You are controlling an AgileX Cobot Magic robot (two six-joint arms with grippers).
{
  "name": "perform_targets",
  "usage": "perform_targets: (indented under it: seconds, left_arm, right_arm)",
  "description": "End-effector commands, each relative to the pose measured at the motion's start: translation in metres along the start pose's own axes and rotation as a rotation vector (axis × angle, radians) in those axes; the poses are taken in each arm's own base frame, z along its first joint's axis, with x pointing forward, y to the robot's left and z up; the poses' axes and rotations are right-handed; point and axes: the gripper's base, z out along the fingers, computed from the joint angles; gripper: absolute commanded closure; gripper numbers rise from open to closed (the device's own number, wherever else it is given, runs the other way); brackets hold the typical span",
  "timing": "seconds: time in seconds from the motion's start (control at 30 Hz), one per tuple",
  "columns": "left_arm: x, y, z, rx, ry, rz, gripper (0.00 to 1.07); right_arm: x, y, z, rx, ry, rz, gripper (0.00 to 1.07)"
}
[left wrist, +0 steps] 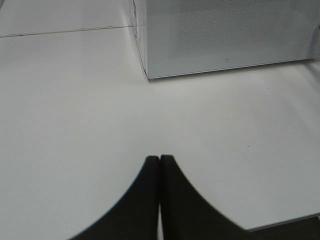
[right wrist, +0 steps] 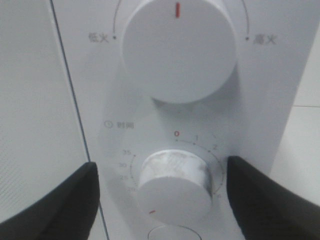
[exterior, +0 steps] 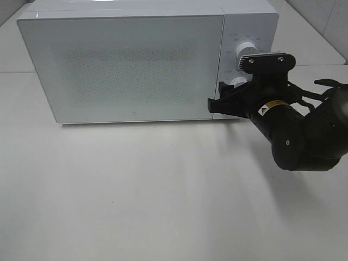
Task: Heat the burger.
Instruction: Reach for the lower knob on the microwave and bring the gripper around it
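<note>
Right wrist view showed the right gripper point(right wrist: 161, 169) spread wide. One black finger point(right wrist: 60, 200) sat on either side of the timer knob point(right wrist: 175, 182), with a gap on both sides, so it gripped nothing. The power knob point(right wrist: 180, 47) was just beside it on the same control panel point(right wrist: 280, 75), its red tick centred between the two printed labels.

Exterior high: white microwave point(exterior: 136, 60) stood at 12 o'clock on the table point(exterior: 136, 206) with its door point(exterior: 125, 32) shut. The control panel was on the door's 3 o'clock side, and the timer knob sat at 6 o'clock from the power knob. The right arm point(exterior: 304, 136) sat at 3 o'clock, its fingertips up at the lower part of the panel.

Left wrist: left gripper point(left wrist: 160, 162) was fully closed, tips pressed together and empty, over bare table with the microwave's front corner ahead.

Burger: couldn't tell where it was. The door was frosted and no view showed it.
</note>
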Motion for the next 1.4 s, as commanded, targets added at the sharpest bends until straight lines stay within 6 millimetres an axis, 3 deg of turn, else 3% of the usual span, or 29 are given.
perform_targets:
  seconds: [0.03, 0.63, 0.7, 0.8, 0.87, 1.17, 1.23, 1.33, 1.4]
  left_arm:
    - [0.0008, -0.0003, -0.0019, 0.000, -0.029, -0.001, 1.06]
    - [0.0008, -0.0002, -0.0019, -0.001, -0.029, -0.001, 1.06]
    - [0.0008, -0.0002, -0.0019, -0.001, -0.029, -0.001, 1.06]
    - [0.0008, -0.0002, -0.0019, -0.001, -0.029, -0.001, 1.06]
    - [0.0008, -0.0002, -0.0019, -0.001, -0.029, -0.001, 1.06]
    - [0.0008, -0.0002, -0.0019, -0.001, -0.029, -0.001, 1.06]
    - [0.0008, -0.0002, -0.0019, -0.001, -0.029, -0.001, 1.06]
    - [0.0008, -0.0002, -0.0019, -0.001, -0.029, -0.001, 1.06]
    - [0.0008, -0.0002, -0.0019, -0.001, -0.029, -0.001, 1.06]
  right_arm:
    - [0.0022, 0.0018, 0.0053, -0.001, -0.001, -0.015, 0.40]
    - [-0.0004, 0.0007, 0.0056, 0.013, -0.057, -0.018, 0.59]
    - [-0.0004, 0.0007, 0.0056, 0.013, -0.057, -0.018, 0.77]
    - [-0.0004, 0.0007, 0.0056, 0.013, -0.057, -0.018, 0.83]
    - [-0.0004, 0.0007, 0.0056, 0.013, -0.057, -0.018, 1.04]
    - [-0.0006, 0.0008, 0.0056, 0.011, -0.060, 0.016, 1.07]
    - [-0.0004, 0.0008, 0.0056, 0.007, -0.058, 0.140, 1.07]
    - [-0.0003, 0.0008, 0.0056, 0.006, -0.058, 0.190, 1.07]
    - [-0.0003, 0.0008, 0.0056, 0.002, -0.058, 0.341, 1.07]
